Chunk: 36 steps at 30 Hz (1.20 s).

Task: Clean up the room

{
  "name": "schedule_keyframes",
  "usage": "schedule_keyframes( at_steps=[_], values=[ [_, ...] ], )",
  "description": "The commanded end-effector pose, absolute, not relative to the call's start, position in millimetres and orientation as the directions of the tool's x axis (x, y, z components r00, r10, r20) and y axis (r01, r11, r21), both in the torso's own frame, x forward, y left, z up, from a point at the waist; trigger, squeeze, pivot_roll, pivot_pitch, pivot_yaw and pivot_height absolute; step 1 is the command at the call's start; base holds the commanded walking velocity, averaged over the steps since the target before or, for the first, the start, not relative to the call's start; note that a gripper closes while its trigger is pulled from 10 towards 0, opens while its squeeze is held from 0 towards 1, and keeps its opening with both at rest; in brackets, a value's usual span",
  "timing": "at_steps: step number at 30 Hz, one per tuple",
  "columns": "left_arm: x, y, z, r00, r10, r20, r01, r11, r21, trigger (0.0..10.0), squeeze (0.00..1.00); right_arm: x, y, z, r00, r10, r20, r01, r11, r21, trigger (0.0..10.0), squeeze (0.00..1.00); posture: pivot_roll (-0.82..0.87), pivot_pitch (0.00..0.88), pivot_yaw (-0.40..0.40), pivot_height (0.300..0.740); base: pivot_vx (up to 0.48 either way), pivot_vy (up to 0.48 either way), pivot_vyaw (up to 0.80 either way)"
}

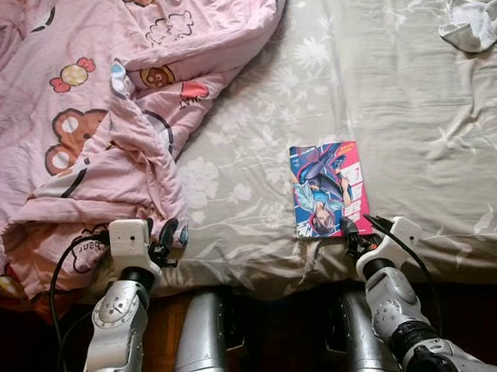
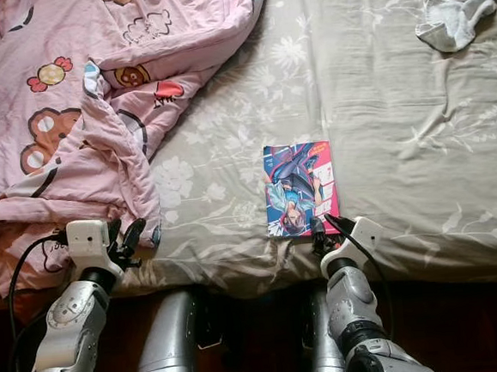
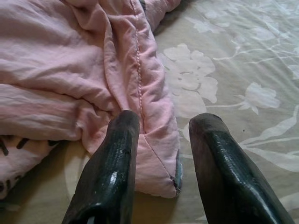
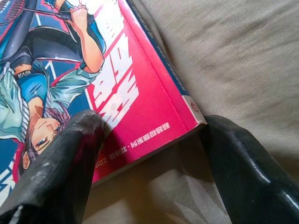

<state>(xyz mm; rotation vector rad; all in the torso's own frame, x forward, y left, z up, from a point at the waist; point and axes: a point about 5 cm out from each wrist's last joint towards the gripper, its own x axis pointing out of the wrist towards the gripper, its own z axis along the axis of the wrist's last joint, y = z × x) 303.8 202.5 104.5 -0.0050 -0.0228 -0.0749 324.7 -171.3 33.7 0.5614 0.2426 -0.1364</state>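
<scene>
Glossy pink-and-blue comic book (image 1: 330, 188) lies flat on the grey floral sheet (image 1: 416, 121), lower centre of the head view, its near corner between the parted fingers of the right gripper (image 1: 361, 230). One finger (image 4: 60, 158) rests on the cover, the other beside the edge; closing could shove the thin book away or pinch sheet instead. At lower left, the left gripper (image 1: 162, 242) is spread around the pink quilt's (image 1: 80, 122) corner. A white sock (image 1: 475, 22) sits upper right.
</scene>
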Motion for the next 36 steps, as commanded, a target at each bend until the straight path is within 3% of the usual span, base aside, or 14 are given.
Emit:
schedule_keyframes(
  at_steps=[1,13,22,36],
  values=[
    [295,208,93,0.998,-0.058,-0.03,0.058,0.998,0.002,10.0,0.0,312,-167,18,0.948,-0.051,-0.313,0.221,0.815,0.535,10.0,0.0,0.12,0.496,0.117,0.619,0.0,0.0,0.0],
    [291,211,94,0.998,-0.05,-0.035,0.05,0.999,0.013,10.0,0.0,314,-169,22,0.965,-0.064,-0.256,0.211,0.769,0.604,10.0,0.0,0.13,0.507,0.128,0.619,0.0,0.0,0.0],
    [285,213,95,0.998,-0.051,-0.037,0.052,0.998,0.029,10.0,0.0,301,-177,8,0.951,-0.104,-0.292,0.286,0.657,0.697,10.0,0.0,0.15,0.5,0.136,0.619,0.0,0.0,0.0],
    [281,215,94,0.998,-0.043,-0.052,0.045,0.998,0.046,10.0,0.0,307,-177,17,0.968,-0.109,-0.227,0.244,0.633,0.735,10.0,0.0,0.17,0.507,0.148,0.619,0.0,0.0,0.0]
  ],
)
